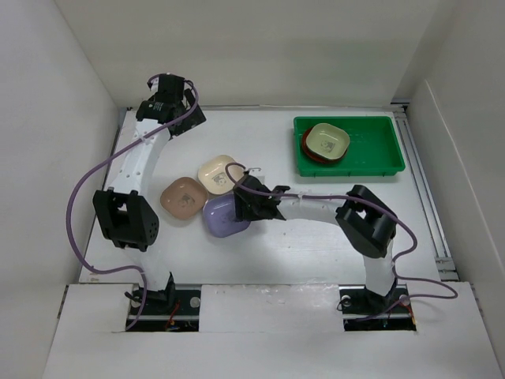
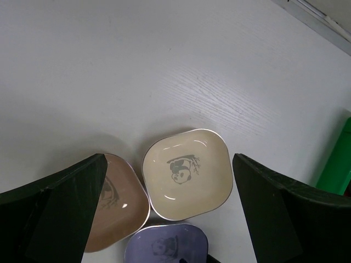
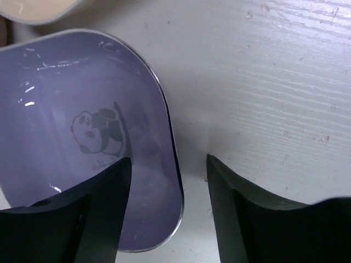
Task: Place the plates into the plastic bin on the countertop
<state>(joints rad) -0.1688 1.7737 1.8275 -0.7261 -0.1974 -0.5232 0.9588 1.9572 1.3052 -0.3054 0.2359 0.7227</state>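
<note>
Step in hand: pick-up of the lavender plate [image 3: 82,109] for transfer to the plastic bin [image 1: 379,150].

Right gripper [image 3: 167,163] sits low over the plate's right edge and straddles the rim, one finger inside the dish and one outside on the counter [image 1: 300,246]. A gap shows on both sides of the rim, so it is not yet gripping. Left gripper [image 2: 169,164] is at the back left, spread wide and holding nothing.

Next move, my reading: pinch the rim squarely, lift clear of the neighbours, carry right and back to the bin. The thin, sloped rim may slip.

Count:
- On the counter: three plates, namely lavender, cream plate [image 1: 215,170] and tan-pink plate [image 1: 183,198], lying close together left of centre.
- In the bin, left end: one olive-green plate [image 1: 327,140] on top of red plate [image 1: 306,150]. I cannot tell whether there are one or two red ones.
- Bins: one.
</note>
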